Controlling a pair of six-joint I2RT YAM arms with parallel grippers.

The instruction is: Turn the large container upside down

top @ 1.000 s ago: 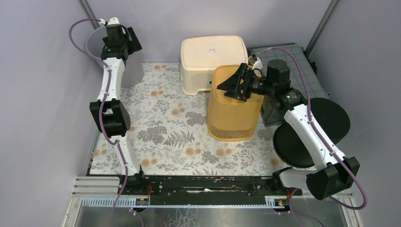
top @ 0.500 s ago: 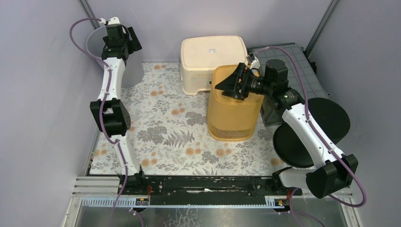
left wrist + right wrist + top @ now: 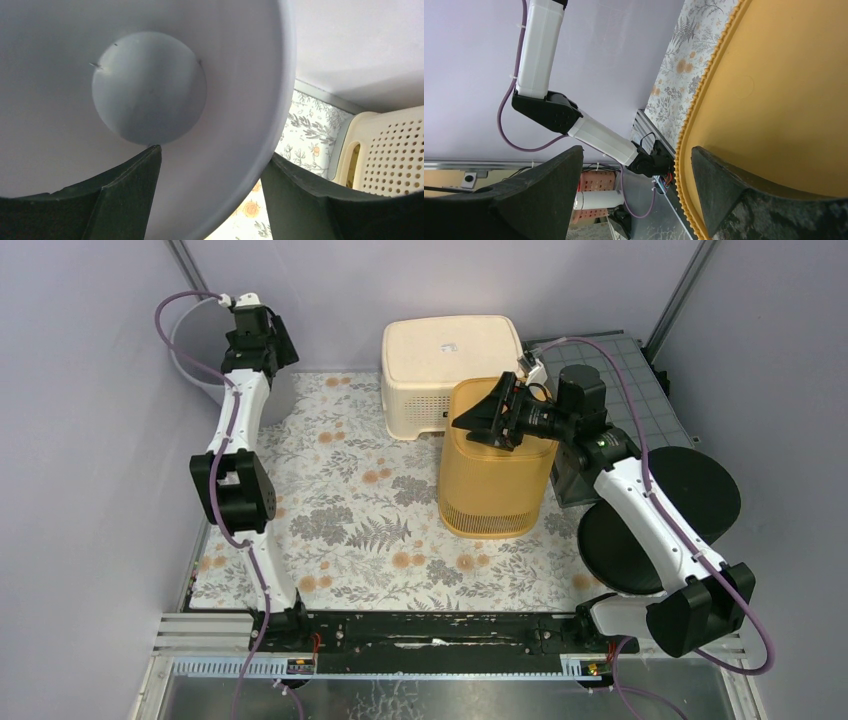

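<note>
The large grey bucket [image 3: 193, 345] stands tilted, well left of the cream perforated bin [image 3: 450, 355]. The left gripper [image 3: 210, 170] straddles its wall; whether it is clamped cannot be determined. The right gripper [image 3: 482, 415] is spread wide over the yellow basket [image 3: 495, 480], just in front of the bin.

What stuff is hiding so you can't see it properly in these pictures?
- Grey bucket: top view, the left arm covers most of it.
- Left gripper: wrist view, too close to tell whether its fingers touch the bucket wall.
- Yellow bin: top view, the right gripper hides its top; the wrist view cuts it off.
- Black discs: top view, partly under the right arm.
</note>
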